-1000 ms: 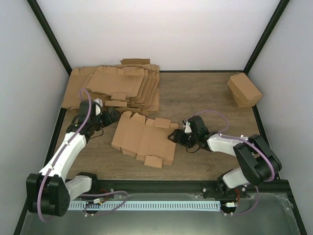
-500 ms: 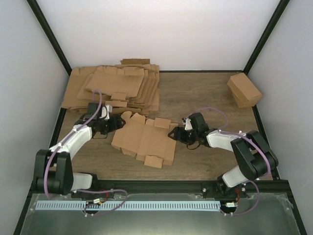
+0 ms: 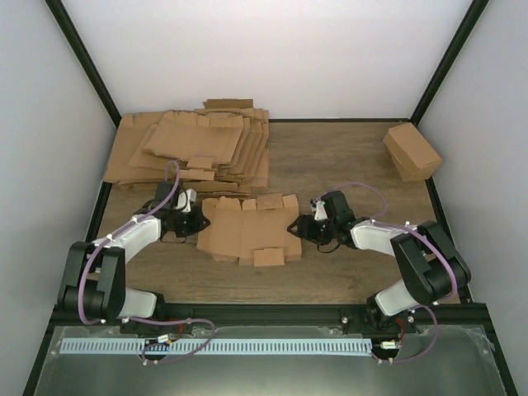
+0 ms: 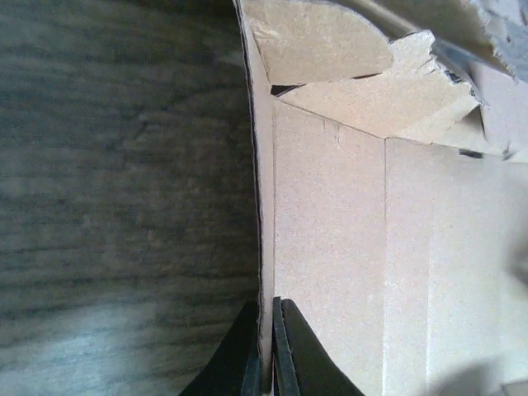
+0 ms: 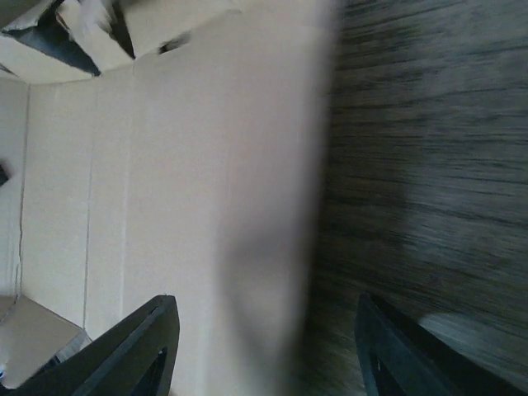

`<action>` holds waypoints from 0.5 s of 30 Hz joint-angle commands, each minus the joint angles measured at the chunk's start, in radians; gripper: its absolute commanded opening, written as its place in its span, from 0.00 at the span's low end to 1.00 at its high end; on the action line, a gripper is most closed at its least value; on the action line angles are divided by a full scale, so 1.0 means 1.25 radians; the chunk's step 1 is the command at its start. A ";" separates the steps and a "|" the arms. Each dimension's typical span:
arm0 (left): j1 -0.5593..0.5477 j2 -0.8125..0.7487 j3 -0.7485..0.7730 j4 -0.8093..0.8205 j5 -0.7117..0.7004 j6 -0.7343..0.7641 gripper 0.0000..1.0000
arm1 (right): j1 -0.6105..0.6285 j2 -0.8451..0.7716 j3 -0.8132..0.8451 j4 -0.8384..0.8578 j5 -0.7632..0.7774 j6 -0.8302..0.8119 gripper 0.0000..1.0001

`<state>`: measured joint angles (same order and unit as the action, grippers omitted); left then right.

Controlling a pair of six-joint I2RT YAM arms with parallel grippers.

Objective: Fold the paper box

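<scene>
**Clerk:** Item one, the largest?

**Checker:** Wooden table [image 3: 346, 157], walled on three sides. Every place below is given by it.

**Clerk:** Item two?

**Checker:** Pile of flat cardboard sheets [image 3: 190, 148], far-left corner of the table, loosely fanned. I read it as stock, not the piece in work.

**Clerk:** Item three?

**Checker:** The paper box [image 3: 247, 229]. It is one die-cut sheet, mostly unfolded, lying at the middle of the table. Small flaps run along its far and near edges. Only the left end panel stands up, so I judge the folding barely begun.

**Clerk:** Item four?

**Checker:** Closed cardboard carton [image 3: 412, 151], far-right corner of the table, set askew to the table's edges. It is likely a finished sample, parked out of the working area.

**Clerk:** And the claws?

**Checker:** Left gripper [image 3: 196, 223], just left of the table's middle. Its jaws are pinched together on the sheet's left edge, with the cardboard sandwiched between the fingertips [image 4: 293, 355]. I take the purpose to be anchoring that side, or lifting the end panel along its crease.

**Clerk:** The other?

**Checker:** Right gripper [image 3: 299, 228], just right of the table's middle, jaws apart. One finger [image 5: 140, 346] is over the cardboard and the other over bare wood, so it straddles the sheet's right edge without gripping. It is probably lining up to bite that edge, so that both ends are held.
</scene>
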<state>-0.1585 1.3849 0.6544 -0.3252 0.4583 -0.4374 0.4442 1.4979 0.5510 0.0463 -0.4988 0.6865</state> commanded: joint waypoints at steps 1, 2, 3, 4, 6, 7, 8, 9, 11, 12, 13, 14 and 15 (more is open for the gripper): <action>-0.018 -0.038 -0.046 0.066 0.017 -0.063 0.04 | -0.024 -0.034 -0.019 -0.060 0.022 -0.029 0.62; -0.026 -0.047 -0.054 0.077 0.013 -0.080 0.04 | -0.028 -0.044 -0.020 -0.069 0.028 -0.033 0.62; -0.034 -0.062 -0.065 0.088 0.009 -0.100 0.04 | -0.033 -0.056 -0.020 -0.080 0.035 -0.038 0.62; -0.043 -0.074 -0.080 0.100 0.006 -0.120 0.04 | -0.037 -0.069 -0.021 -0.092 0.045 -0.043 0.63; -0.062 -0.102 -0.108 0.126 -0.001 -0.163 0.04 | -0.048 -0.096 -0.023 -0.118 0.063 -0.052 0.66; -0.070 -0.119 -0.122 0.138 -0.004 -0.184 0.04 | -0.051 -0.109 -0.024 -0.131 0.074 -0.057 0.69; -0.078 -0.135 -0.136 0.149 -0.007 -0.202 0.04 | -0.054 -0.124 -0.025 -0.144 0.086 -0.062 0.70; -0.085 -0.150 -0.146 0.153 -0.013 -0.224 0.04 | -0.057 -0.137 -0.026 -0.154 0.097 -0.066 0.72; -0.098 -0.183 -0.162 0.153 -0.030 -0.254 0.04 | -0.057 -0.162 -0.027 -0.175 0.113 -0.073 0.74; -0.105 -0.199 -0.169 0.152 -0.036 -0.268 0.04 | -0.058 -0.171 -0.027 -0.184 0.119 -0.076 0.75; -0.110 -0.215 -0.176 0.149 -0.042 -0.276 0.04 | -0.058 -0.184 -0.028 -0.194 0.123 -0.078 0.76; -0.113 -0.232 -0.182 0.146 -0.048 -0.283 0.04 | -0.058 -0.190 -0.029 -0.200 0.125 -0.079 0.77; -0.115 -0.248 -0.188 0.142 -0.052 -0.290 0.04 | -0.058 -0.195 -0.031 -0.206 0.126 -0.079 0.77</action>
<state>-0.2867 1.1419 0.4450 -0.1730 0.4274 -0.7162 0.3798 1.2945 0.5198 -0.1421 -0.3885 0.6144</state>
